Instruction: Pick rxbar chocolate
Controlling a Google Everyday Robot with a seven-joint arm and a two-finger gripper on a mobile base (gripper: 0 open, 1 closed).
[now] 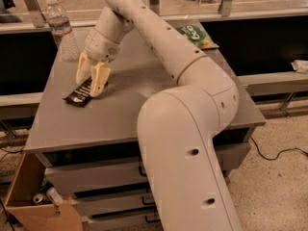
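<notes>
The rxbar chocolate, a flat dark bar with pale lettering, lies on the left part of the grey table. My gripper reaches down at the bar's far end. Its two tan fingers stand partly open on either side of that end, closing on the bar. The bar still rests flat on the table. My white arm sweeps over the table from the lower right and hides part of the table's middle.
A clear water bottle stands at the table's back left, just behind the gripper. A green snack bag lies at the back right. Grey drawers sit under the table, and an open cardboard box is on the floor at the lower left.
</notes>
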